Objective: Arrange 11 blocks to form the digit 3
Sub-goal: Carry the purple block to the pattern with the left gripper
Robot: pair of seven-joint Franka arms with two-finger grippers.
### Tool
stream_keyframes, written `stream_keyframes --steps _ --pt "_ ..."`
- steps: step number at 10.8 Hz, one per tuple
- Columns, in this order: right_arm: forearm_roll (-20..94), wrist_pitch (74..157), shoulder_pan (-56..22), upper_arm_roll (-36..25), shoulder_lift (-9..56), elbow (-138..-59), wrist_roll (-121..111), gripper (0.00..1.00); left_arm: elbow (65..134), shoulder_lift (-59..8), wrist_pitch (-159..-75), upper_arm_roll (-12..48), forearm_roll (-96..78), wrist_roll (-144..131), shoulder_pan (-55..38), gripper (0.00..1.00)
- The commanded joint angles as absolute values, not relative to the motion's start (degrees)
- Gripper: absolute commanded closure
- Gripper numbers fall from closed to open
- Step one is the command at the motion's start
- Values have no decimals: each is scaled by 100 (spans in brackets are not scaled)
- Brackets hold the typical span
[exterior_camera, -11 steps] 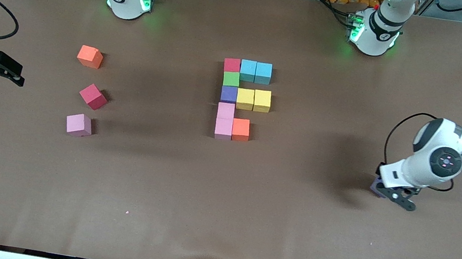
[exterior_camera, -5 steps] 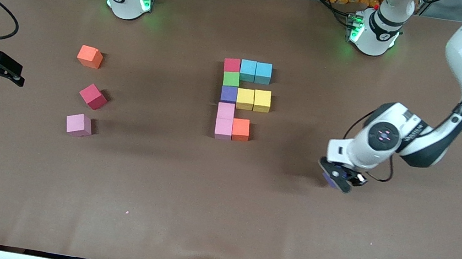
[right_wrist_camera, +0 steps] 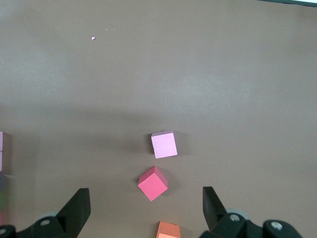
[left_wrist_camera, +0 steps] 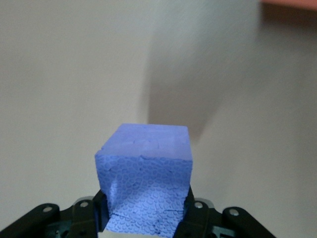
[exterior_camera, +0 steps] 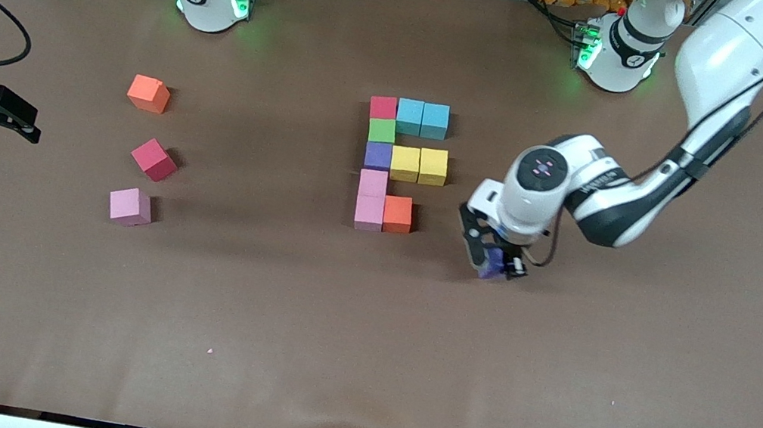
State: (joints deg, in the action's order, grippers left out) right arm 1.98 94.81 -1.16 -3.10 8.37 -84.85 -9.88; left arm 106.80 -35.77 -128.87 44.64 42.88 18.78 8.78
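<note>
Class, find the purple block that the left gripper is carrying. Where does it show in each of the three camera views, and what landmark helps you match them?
Front view: the carried purple block sits in the shut left gripper, above bare table toward the left arm's end from the digit's orange block.
Left wrist view: the carried purple block fills the lower middle, clamped.
Right wrist view: not in it.
Shared landmark: that orange block, a sliver at the left wrist picture's corner.

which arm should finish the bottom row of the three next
Left, probably. Its end effector is shut on a purple block beside the pattern's orange block. The right end effector waits open at the table's end.
</note>
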Motion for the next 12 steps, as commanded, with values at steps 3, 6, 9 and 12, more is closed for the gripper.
stream_keyframes --steps 3,6,9,12 --pt "299 9475 -105 -316 879 -8411 -1046 0 10284 -3962 -12911 4421 4394 2215 212 78" --pt "299 9483 -105 -316 888 -8411 -1046 0 10292 -4095 -12955 4324 4412 2118 -44 78" --pt "308 9483 -105 -316 879 -8411 -1046 0 10353 -4113 -12955 4254 4421 1768 -333 78" --pt "299 9475 -105 -316 879 -8411 -1046 0 10345 -4148 -12955 4044 4421 1469 -667 78"
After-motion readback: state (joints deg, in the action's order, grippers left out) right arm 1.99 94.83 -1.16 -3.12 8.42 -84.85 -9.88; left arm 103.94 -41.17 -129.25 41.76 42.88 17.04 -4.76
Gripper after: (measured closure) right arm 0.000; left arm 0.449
